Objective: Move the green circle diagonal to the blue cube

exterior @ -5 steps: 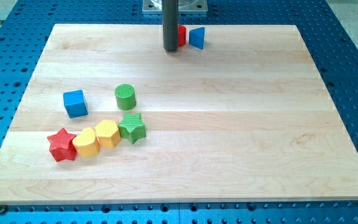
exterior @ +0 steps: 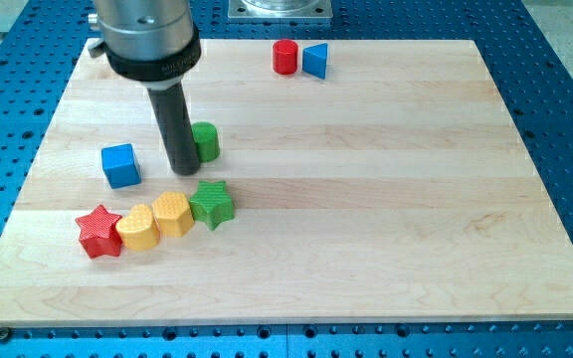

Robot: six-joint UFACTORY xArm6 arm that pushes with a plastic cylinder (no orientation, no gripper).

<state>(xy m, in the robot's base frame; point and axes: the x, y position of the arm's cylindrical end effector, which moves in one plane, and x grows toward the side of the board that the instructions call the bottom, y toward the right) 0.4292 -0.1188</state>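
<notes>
The green circle (exterior: 207,141) stands left of the board's middle, partly hidden by my rod. My tip (exterior: 182,170) rests on the board against the circle's lower left side. The blue cube (exterior: 120,165) sits to the view's left of the tip, a short gap away, slightly lower than the green circle.
A row lies below: red star (exterior: 98,232), yellow heart (exterior: 137,228), yellow hexagon (exterior: 172,213), green star (exterior: 212,204). A red cylinder (exterior: 285,57) and a blue triangle (exterior: 315,61) sit near the top edge. The wooden board (exterior: 366,199) lies on a blue perforated table.
My rod has moved from the top near the red cylinder down and left to the green circle. The green circle has shifted slightly up and right.
</notes>
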